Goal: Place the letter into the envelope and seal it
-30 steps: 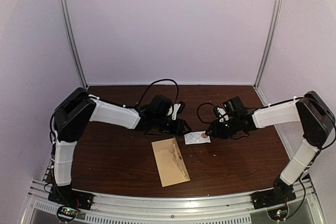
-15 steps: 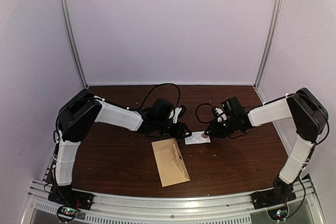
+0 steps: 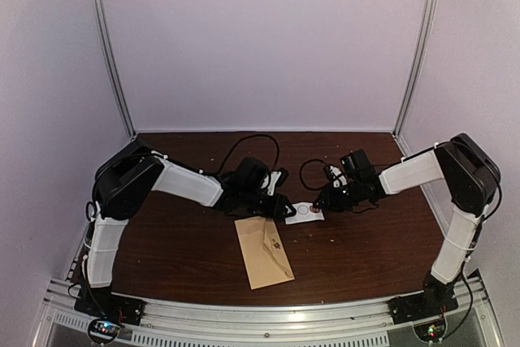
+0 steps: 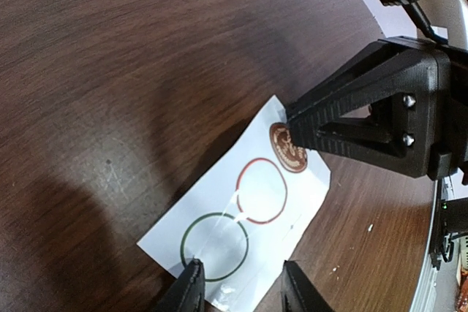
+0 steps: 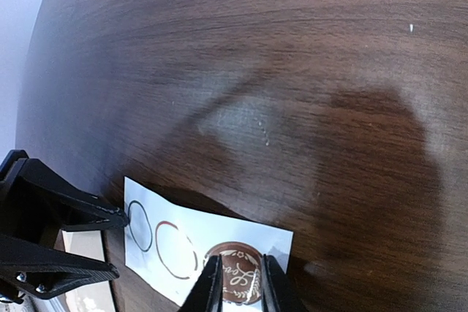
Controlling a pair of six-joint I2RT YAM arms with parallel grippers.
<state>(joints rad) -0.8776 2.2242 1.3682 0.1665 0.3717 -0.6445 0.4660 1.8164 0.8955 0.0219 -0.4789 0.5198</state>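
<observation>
The tan envelope (image 3: 264, 251) lies flat on the table in front of both grippers, untouched. The letter, a small white card (image 3: 306, 212), lies behind the envelope, printed with a green ring (image 4: 216, 246) and a red ring (image 4: 262, 190). It also carries a brown round sticker (image 5: 238, 274). My left gripper (image 4: 245, 290) is open, its tips straddling the card's green-ring end. My right gripper (image 5: 240, 283) has its jaws narrowly apart, with the fingertips (image 5: 212, 283) down on the brown sticker at the other end.
The dark wooden table (image 3: 366, 258) is enclosed by white walls and two metal posts (image 3: 110, 54). Black cables (image 3: 244, 132) loop behind both wrists. An aluminium rail (image 3: 260, 314) runs along the near edge.
The right gripper's jaws have narrowed over the brown sticker and its arm has drawn in slightly. The left gripper has slid a little toward the card's end.
</observation>
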